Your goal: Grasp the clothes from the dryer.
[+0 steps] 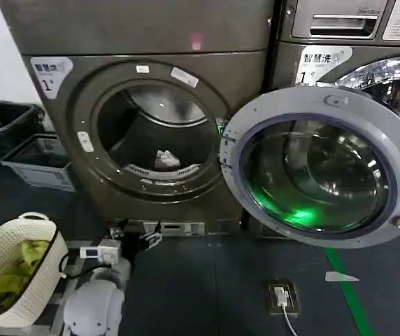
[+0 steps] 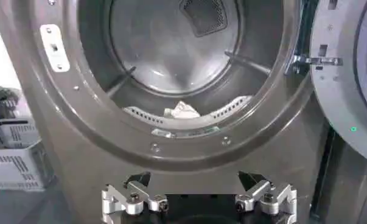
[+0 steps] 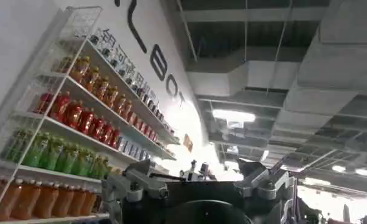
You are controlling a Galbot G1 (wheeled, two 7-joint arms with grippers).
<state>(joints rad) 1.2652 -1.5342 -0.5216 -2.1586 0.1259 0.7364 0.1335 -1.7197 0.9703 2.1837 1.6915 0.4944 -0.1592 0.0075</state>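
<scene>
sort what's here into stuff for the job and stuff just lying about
For the job: clothes in the drum, dryer with its door open, left gripper open before the porthole.
Lying about: white basket with yellow-green cloth, grey crate, neighbouring machine.

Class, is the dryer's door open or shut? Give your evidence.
Open. The dryer has its door swung aside to the right, leaving the drum and the clothes exposed.

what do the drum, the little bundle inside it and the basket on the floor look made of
The drum looks like brushed steel, with a dull grey sheen. The bundle looks like soft whitish cloth, crumpled into folds. The basket looks like cream plastic, moulded with a perforated wall.
</scene>
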